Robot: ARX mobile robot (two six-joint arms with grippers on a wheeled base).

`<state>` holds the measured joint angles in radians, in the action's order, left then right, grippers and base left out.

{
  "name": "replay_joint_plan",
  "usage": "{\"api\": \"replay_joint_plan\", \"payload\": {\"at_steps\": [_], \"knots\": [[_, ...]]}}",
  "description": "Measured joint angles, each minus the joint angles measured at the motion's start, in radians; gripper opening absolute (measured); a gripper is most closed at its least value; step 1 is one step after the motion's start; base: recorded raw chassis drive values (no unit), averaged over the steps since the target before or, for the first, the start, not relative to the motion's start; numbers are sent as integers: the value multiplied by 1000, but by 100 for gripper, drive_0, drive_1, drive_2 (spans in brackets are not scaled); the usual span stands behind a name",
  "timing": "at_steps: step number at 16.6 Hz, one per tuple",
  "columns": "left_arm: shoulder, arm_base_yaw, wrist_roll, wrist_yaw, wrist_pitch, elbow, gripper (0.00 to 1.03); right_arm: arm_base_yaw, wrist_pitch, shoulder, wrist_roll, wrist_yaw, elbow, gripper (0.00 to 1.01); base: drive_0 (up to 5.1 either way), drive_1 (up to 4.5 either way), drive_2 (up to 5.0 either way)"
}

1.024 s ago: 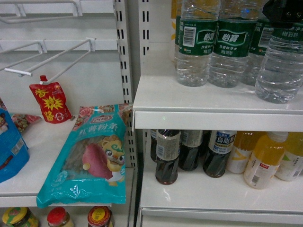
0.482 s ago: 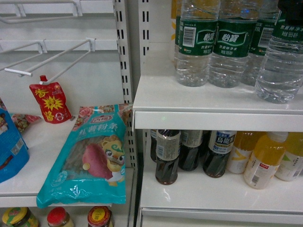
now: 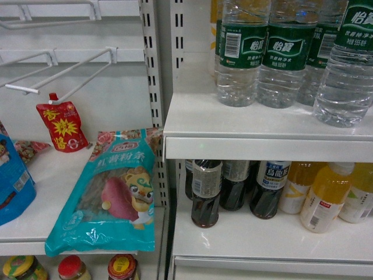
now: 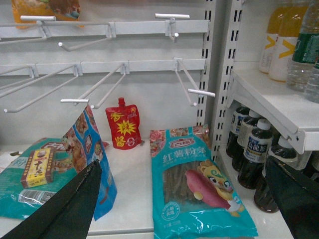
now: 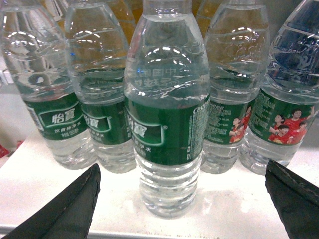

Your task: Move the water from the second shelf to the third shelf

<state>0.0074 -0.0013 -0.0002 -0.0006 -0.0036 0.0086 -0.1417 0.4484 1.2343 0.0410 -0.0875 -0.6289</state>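
Several water bottles with green labels stand on the upper white shelf (image 3: 256, 125); one water bottle (image 3: 347, 76) stands forward of the row at the right. In the right wrist view that front water bottle (image 5: 167, 114) is upright, straight ahead. My right gripper (image 5: 182, 168) is open, its black fingertips (image 5: 87, 194) wide apart on either side of the bottle and short of it, touching nothing. My left gripper (image 4: 182, 167) is open too, held in front of the left bay, facing a teal noodle packet (image 4: 197, 184). Neither gripper shows in the head view.
Below the water, a lower shelf (image 3: 256, 239) holds dark bottles (image 3: 206, 192) and orange juice bottles (image 3: 326, 195). The left bay has wire hooks (image 3: 70, 70), a red pouch (image 3: 61, 125), a blue bag (image 4: 92, 164) and jars (image 3: 122, 268) underneath.
The black right gripper, seen at the top right of the head view a second ago, has moved right, out of that frame. The bottles have not moved.
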Motion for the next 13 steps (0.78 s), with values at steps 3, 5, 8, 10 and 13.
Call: {"api": "replay_joint_plan", "payload": {"at_steps": [3,5,8,10,13], "knots": [[0,0,0,0,0,0,98,28,-69,-172,3,14,70,98,0,0,0],[0,0,0,0,0,0,98,93,20,-349,-22,45,220,75,0,0,0],[0,0,0,0,0,0,98,148,-90,-555,-32,77,362,49,0,0,0],[0,0,0,0,0,0,98,147,-129,-628,-34,83,396,40,0,0,0],[0,0,0,0,0,0,98,142,-199,-858,-35,85,492,1,0,0,0]]}}
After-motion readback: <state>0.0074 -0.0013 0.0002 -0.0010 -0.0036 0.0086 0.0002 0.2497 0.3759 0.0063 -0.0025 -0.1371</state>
